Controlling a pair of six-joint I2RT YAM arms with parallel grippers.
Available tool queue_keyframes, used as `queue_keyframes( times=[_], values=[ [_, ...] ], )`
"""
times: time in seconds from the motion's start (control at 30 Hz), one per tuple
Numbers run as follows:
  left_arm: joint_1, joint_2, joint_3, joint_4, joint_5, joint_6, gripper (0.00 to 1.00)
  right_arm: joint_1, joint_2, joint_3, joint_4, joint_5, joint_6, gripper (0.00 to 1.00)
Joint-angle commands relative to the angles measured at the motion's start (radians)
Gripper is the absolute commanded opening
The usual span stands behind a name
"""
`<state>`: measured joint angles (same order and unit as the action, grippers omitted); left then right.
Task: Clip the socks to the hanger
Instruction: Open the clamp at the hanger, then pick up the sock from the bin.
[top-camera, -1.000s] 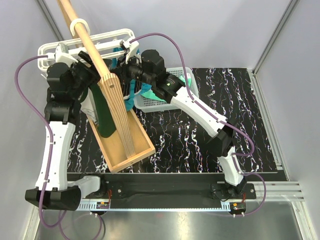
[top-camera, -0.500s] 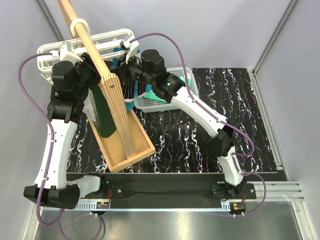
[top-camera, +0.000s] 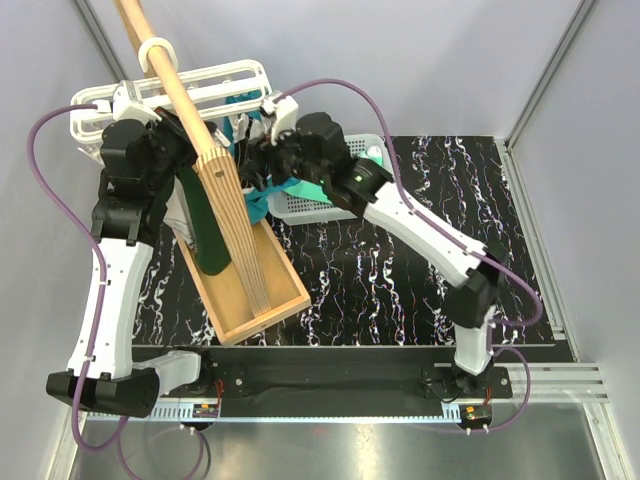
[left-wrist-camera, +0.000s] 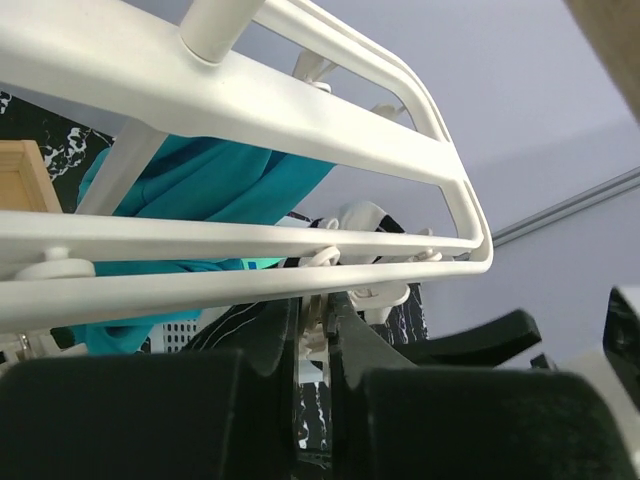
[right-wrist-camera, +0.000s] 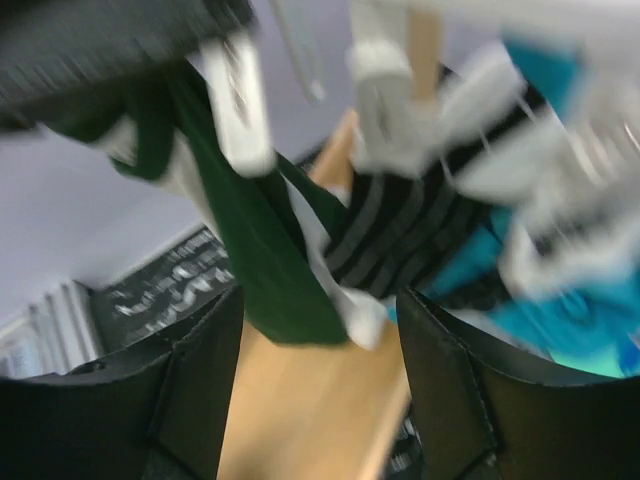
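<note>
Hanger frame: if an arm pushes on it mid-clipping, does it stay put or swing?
Probably swings: the hanger hangs by its loop round the wooden pole. Its thin, open plastic bars look light, so it likely gives little resistance and may flex slightly.

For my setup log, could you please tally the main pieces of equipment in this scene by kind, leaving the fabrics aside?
robot arms: 2 (left arm, right arm)
white clip hanger: 1
wooden stand with pole: 1
mesh basket: 1
Total: 5
</note>
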<state>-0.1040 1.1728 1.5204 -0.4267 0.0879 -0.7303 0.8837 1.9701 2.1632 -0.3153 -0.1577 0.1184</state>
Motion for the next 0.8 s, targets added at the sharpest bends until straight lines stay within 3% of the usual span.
queue_keyframes(
  times=[0.0, 0.03, 0.1, 0.23, 0.33, 0.53, 0.67, 0.77],
  values=[
    [-0.005, -0.004, 0.044, -0.007, -0.036, 0.008, 0.00, 0.000, -0.207, -0.144, -0.067, 0.211, -0.062, 0.68],
    [-0.005, -0.005, 0.041, -0.009, -0.037, 0.011, 0.00, -0.011, -0.239, -0.182, -0.076, 0.295, -0.066, 0.67],
    [-0.005, -0.009, 0.040, -0.017, -0.030, 0.014, 0.00, -0.057, -0.310, -0.265, -0.099, 0.320, -0.037, 0.61],
    [-0.008, -0.025, 0.023, -0.020, -0.016, 0.023, 0.00, -0.268, -0.370, -0.411, -0.056, 0.218, 0.078, 0.53],
    [-0.008, -0.041, 0.014, -0.023, -0.020, 0.026, 0.00, -0.307, -0.337, -0.437, -0.009, 0.236, 0.063, 0.50],
    [-0.008, -0.070, 0.006, -0.027, -0.036, 0.038, 0.00, -0.373, -0.035, -0.205, -0.034, 0.256, 0.010, 0.51],
    [-0.006, -0.076, 0.001, -0.027, -0.024, 0.040, 0.00, -0.381, 0.339, 0.207, -0.188, 0.329, -0.101, 0.51],
    [-0.008, -0.081, -0.009, -0.026, -0.023, 0.048, 0.00, -0.385, 0.519, 0.364, -0.240, 0.357, -0.153, 0.46]
  ],
)
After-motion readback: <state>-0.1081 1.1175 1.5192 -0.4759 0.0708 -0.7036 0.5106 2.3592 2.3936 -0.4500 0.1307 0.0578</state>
